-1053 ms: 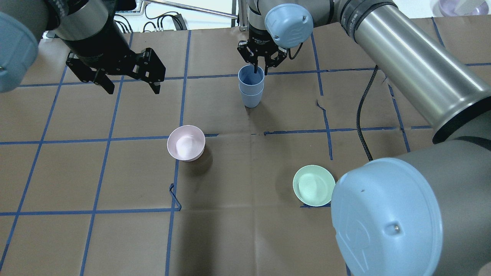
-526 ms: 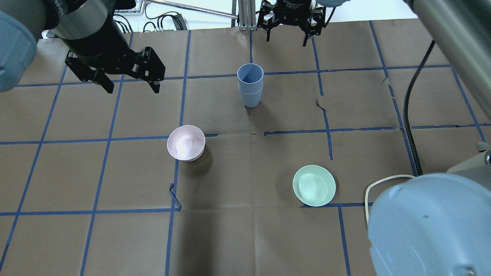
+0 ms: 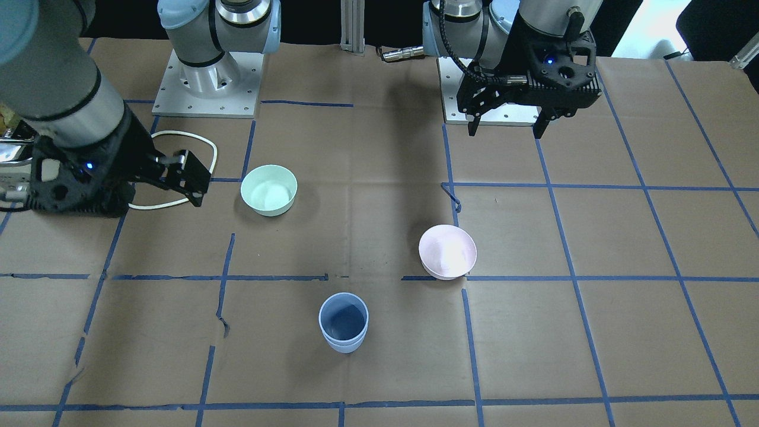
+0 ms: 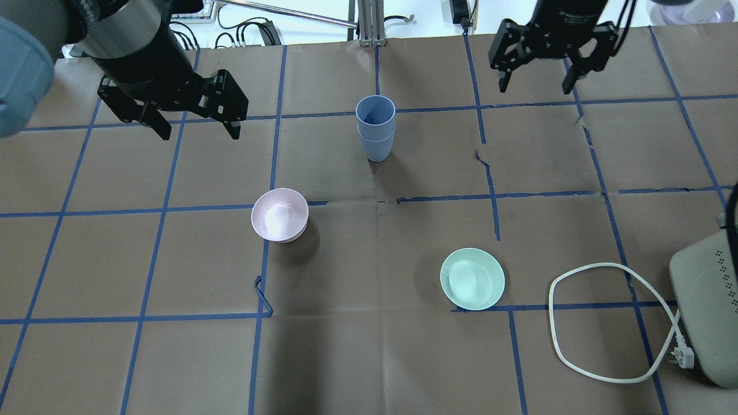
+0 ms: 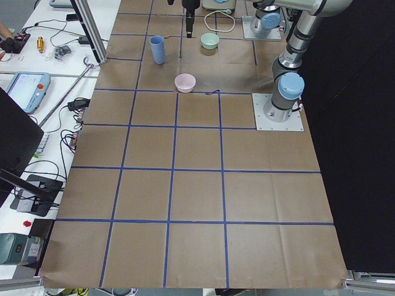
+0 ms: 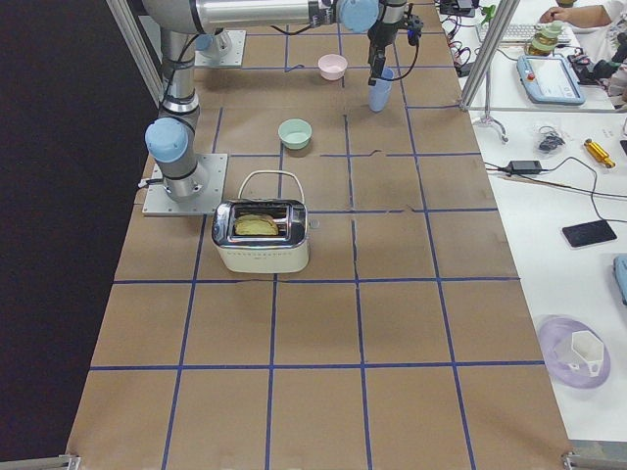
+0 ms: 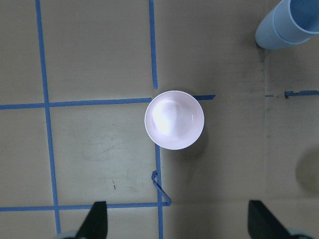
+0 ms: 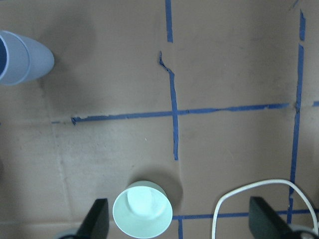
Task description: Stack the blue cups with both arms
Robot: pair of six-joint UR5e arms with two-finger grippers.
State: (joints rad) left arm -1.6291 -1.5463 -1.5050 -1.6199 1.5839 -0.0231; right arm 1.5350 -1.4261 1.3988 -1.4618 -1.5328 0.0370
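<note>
The two blue cups (image 4: 376,128) stand nested as one upright stack at the table's far middle, also in the front view (image 3: 344,323), the left wrist view (image 7: 289,25) and the right wrist view (image 8: 22,57). Nothing touches them. My left gripper (image 4: 199,134) is open and empty, hovering well to the left of the stack; in the front view it (image 3: 505,131) is at the upper right. My right gripper (image 4: 535,87) is open and empty, raised to the right of the stack and beyond it.
A pink bowl (image 4: 279,214) sits left of centre and a mint-green bowl (image 4: 472,279) right of centre, both nearer than the cups. A cream toaster (image 4: 706,314) with a looped white cable (image 4: 576,274) stands at the right edge. Blue tape lines grid the brown paper.
My right gripper was down at the rim of the top cup; it has let go, risen and swung off to the right. The stack stays put. The left gripper has not moved.
</note>
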